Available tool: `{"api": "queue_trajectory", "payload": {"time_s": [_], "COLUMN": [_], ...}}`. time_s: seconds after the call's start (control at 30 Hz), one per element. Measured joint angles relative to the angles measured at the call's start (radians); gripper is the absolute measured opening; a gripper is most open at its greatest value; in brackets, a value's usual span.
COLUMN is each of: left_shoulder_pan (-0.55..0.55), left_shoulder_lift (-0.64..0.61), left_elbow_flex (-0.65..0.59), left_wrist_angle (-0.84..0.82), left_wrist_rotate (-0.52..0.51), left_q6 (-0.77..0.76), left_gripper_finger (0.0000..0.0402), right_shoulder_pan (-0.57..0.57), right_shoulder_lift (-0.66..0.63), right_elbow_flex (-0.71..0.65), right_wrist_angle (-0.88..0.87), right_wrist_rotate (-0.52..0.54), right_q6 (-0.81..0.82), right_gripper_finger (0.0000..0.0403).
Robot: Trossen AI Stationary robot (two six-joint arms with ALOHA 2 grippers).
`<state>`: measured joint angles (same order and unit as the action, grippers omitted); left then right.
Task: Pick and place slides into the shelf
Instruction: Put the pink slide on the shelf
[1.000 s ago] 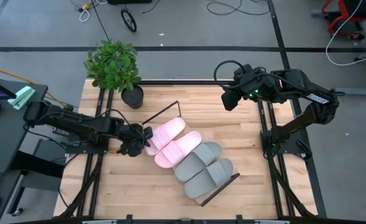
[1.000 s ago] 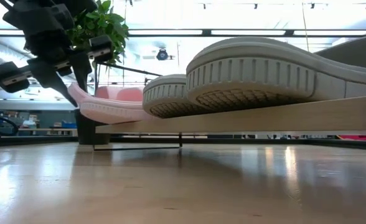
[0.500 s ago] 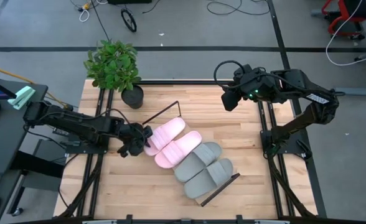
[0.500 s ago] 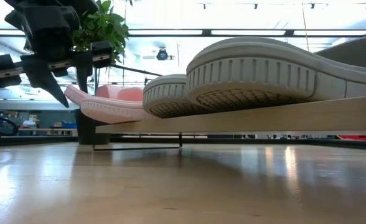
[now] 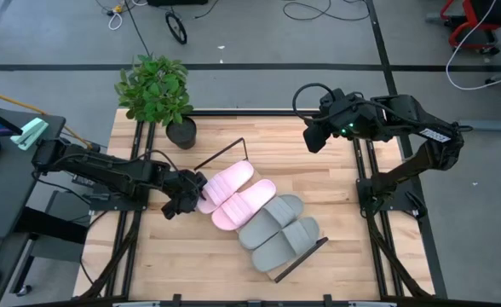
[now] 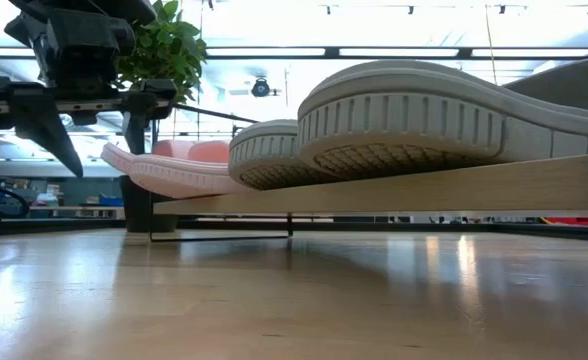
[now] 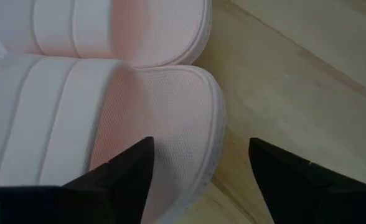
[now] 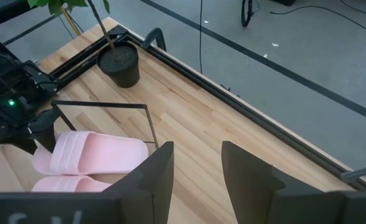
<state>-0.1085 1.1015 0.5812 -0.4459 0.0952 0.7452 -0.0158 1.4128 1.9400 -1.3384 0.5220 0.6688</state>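
Shelf [image 5: 278,266] lying diagonally across the middle of the wooden table [image 5: 336,256], black frame ends at its far-left and near-right. All four slides resting on it side by side: two pink slides [image 5: 233,194] toward the far-left end, two grey slides [image 5: 278,232] toward the near-right end, touching one another in a row. Seen from the low view, grey soles [image 6: 414,115] sitting flat on the board, pink soles [image 6: 174,172] overhanging its left edge.

Potted plant [image 5: 158,92] standing at the far-left corner of the table, well apart from the slides.

Left gripper [image 5: 182,201] positioned just left of the pink slides, above the tabletop; fingers [image 7: 124,177] spread wide, one over the toe of a pink slide, holding nothing.

Right gripper [image 5: 312,136] raised over the far-right part of the table, well apart from the shelf; fingers [image 8: 155,174] spread, empty.
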Motion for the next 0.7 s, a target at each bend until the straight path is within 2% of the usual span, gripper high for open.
{"api": "queue_trajectory", "payload": {"time_s": [0.17,0.3,0.5,0.7], "left_shoulder_pan": [0.0,0.0,-0.003,-0.003], "left_shoulder_lift": [0.0,0.0,-0.002,-0.004], "left_elbow_flex": [0.0,0.0,0.006,0.036], "left_wrist_angle": [0.008,0.006,0.005,0.003], "left_wrist_rotate": [0.002,0.037,0.036,0.015], "left_q6": [-0.002,-0.027,-0.022,0.136], "left_gripper_finger": [0.0277,0.0274,0.0271,0.027], "right_shoulder_pan": [0.0,0.0,0.0,0.0], "right_shoulder_lift": [0.0,0.0,0.0,0.0], "right_elbow_flex": [0.0,0.0,0.0,0.0], "right_wrist_angle": [0.0,0.0,0.0,0.0], "right_wrist_rotate": [0.0,0.0,0.0,0.0], "right_q6": [-0.008,-0.01,-0.016,-0.018], "right_gripper_finger": [0.014,0.014,0.014,0.014]}}
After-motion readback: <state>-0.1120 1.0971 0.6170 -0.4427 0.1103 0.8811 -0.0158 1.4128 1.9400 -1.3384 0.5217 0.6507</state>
